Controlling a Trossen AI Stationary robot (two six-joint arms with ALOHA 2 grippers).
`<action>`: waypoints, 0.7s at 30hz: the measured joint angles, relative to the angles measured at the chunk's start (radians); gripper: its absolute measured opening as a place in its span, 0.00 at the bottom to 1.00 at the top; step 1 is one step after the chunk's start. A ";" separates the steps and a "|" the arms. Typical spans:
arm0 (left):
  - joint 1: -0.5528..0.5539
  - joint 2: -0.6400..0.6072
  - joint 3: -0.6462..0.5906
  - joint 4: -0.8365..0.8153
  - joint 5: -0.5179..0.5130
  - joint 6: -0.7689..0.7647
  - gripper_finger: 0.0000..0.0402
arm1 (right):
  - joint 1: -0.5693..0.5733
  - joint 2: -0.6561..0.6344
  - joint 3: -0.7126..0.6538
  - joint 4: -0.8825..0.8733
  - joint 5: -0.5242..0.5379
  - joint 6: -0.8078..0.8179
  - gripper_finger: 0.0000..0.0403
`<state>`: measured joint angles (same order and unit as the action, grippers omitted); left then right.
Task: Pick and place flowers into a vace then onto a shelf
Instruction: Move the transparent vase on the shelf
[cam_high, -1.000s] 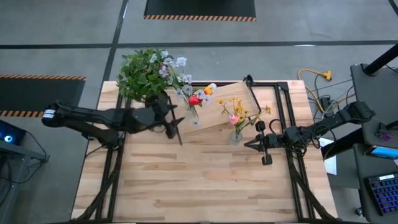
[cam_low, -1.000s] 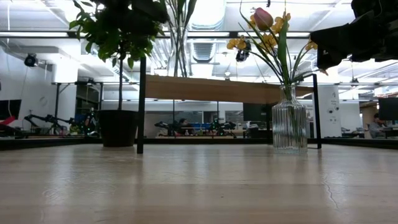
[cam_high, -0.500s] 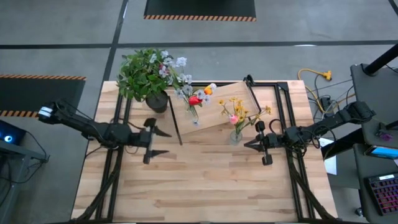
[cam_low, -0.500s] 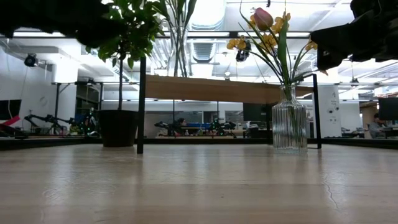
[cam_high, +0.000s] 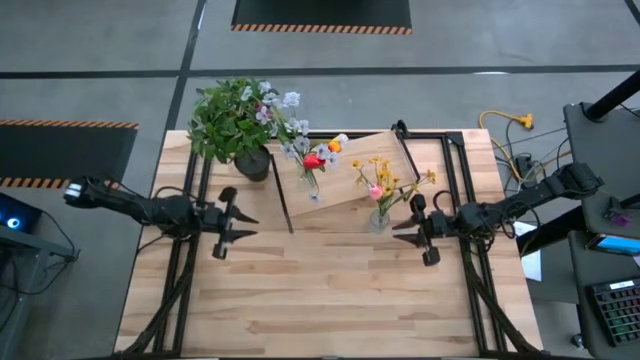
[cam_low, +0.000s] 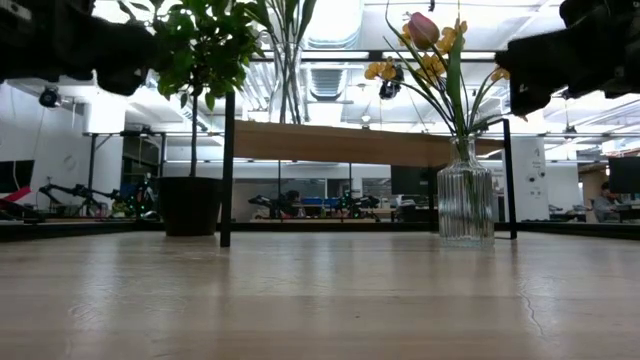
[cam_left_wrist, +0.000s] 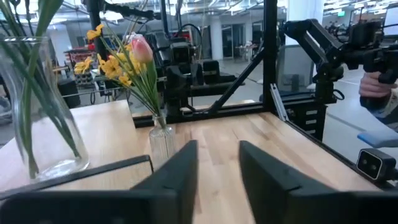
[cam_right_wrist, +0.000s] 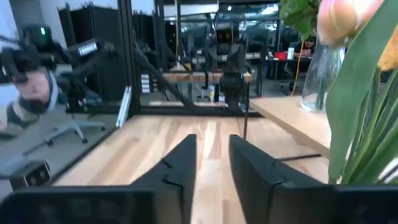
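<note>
A ribbed glass vase (cam_high: 379, 217) stands on the table just in front of the shelf, with yellow blooms and a pink bud (cam_high: 378, 186) in it; it also shows in the low view (cam_low: 465, 195) and the left wrist view (cam_left_wrist: 161, 142). A second clear vase (cam_high: 312, 190) with red and orange tulips and white-lilac sprays (cam_high: 318, 155) stands on the shelf board (cam_high: 355, 178). My left gripper (cam_high: 238, 228) is open and empty, left of the shelf. My right gripper (cam_high: 400, 232) is open and empty, just right of the ribbed vase.
A bushy green plant in a dark pot (cam_high: 236, 125) stands at the far left corner. The shelf's black legs (cam_low: 228, 170) stand on the table around the board. The near half of the tabletop (cam_high: 330, 300) is bare wood.
My left gripper has drawn back from beside the shelf's clear vase and the potted plant, toward the table's left and near edges. The vases and flowers have stayed in place.
</note>
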<state>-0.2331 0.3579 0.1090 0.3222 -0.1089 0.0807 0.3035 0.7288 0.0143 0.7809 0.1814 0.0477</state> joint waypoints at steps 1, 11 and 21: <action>0.000 -0.012 -0.009 0.000 0.000 0.001 0.21 | 0.000 0.000 0.008 0.000 -0.001 0.008 0.25; 0.000 -0.099 -0.052 0.000 -0.044 0.039 0.01 | 0.109 0.028 0.212 -0.326 0.076 0.067 0.46; 0.000 -0.093 -0.049 -0.004 -0.053 0.042 0.00 | 0.412 0.211 0.339 -0.476 0.612 0.268 0.45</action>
<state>-0.2329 0.2649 0.0601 0.3183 -0.1616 0.1226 0.7155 0.9396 0.3537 0.3048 0.7934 0.3159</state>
